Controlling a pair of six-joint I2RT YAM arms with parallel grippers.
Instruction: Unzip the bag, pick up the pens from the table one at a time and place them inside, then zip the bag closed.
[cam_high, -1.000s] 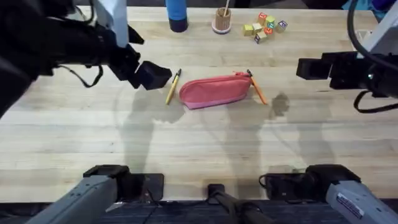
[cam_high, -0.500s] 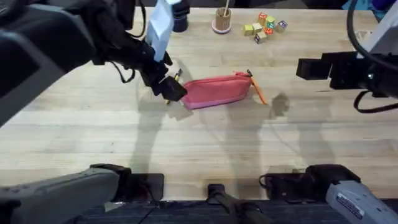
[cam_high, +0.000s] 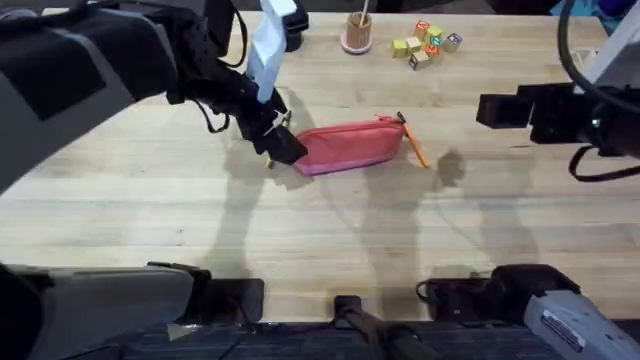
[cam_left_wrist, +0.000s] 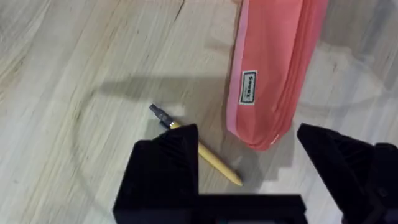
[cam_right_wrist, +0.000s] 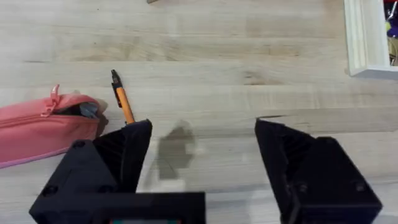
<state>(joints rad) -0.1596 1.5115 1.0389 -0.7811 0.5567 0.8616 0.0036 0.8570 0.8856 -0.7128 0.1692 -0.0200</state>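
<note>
Left hand (cam_left_wrist: 249, 171) is held spread above the bag (cam_left_wrist: 273, 68) end and yellow pen (cam_left_wrist: 205, 155). Pen could be nudged or pinned beneath a finger if lowered.

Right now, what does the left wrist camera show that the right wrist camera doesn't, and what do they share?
Left wrist alone: the yellow pen lying beside the bag's closed end, with a small label on the fabric, and the open left gripper. Right wrist alone: the orange pen, the zipper pull, a white tray's corner, and the open right gripper. Both share the pink bag on the wooden table.
</note>
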